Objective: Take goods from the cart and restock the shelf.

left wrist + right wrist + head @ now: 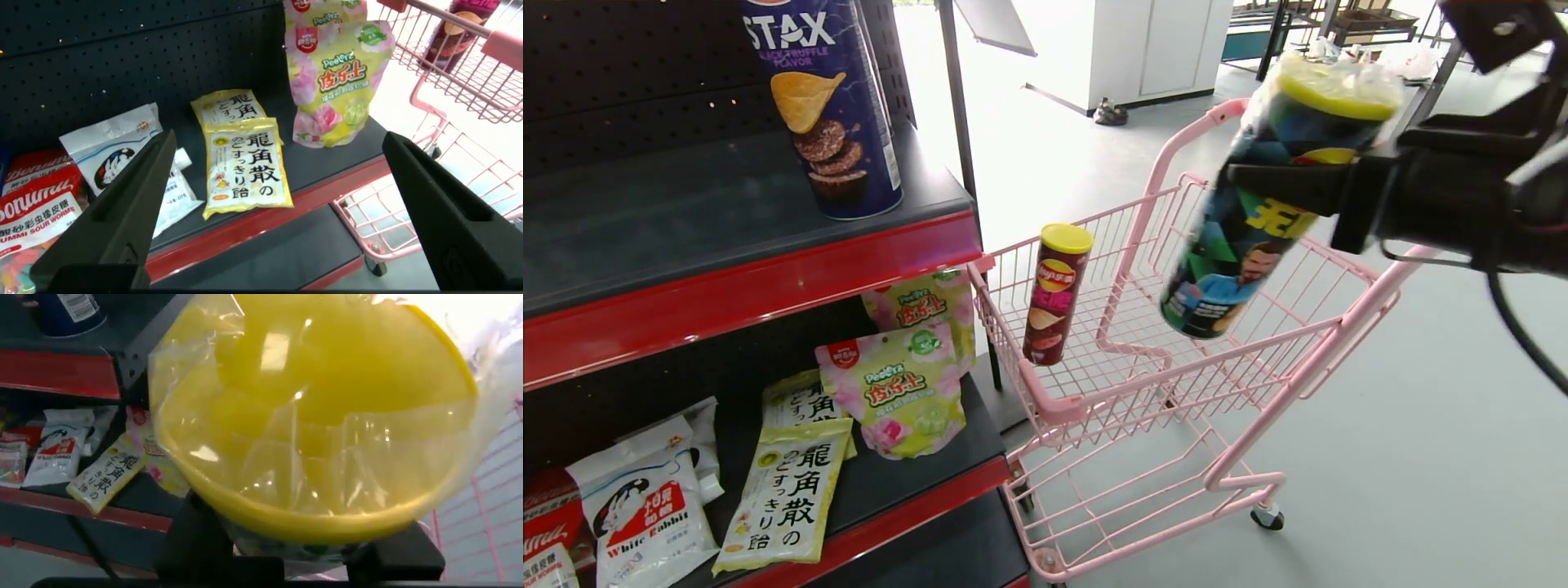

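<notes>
**Head view:** right end effector [1286, 186] clamped on a tall dark can [1229, 269]. The can's yellow lid [1339, 94] has clear wrap over it. Can is tilted, lid end up & to the right, held in the air over the pink cart [1094, 402], not touching it. Cart stands on the floor just right of the shelf [752, 282]. In the cart's basket, left side by the shelf, is a maroon can [1054, 298], yellow-capped, upright. On the upper shelf board a big blue can [841, 114] stands upright at the right end, near the front edge. On the lower board:
- green-pink pouches [907, 384] lean at the right end
- yellow candy bags [784, 490] lie flat to their left
- white bags [645, 506] lie further left

**Left wrist view:** left end effector [279, 147] wide open, fingers [122, 220] well apart, gripping nothing, in front of the lower shelf board. Beyond it lie the yellow candy bags, w/ a pouch to their right and a white bag to their left. A red bag [33, 212] is at the far left. Cart's pink wire sits beside the shelf's right end, w/ the maroon can inside.

**Right wrist view:** yellow lid under crumpled wrap is very close to the camera. The right end effector's dark fingers [196, 539] sit either side of the can body, just under the lid. Behind are the shelf w/ its bags and the blue can's base, plus some pink cart wire.
</notes>
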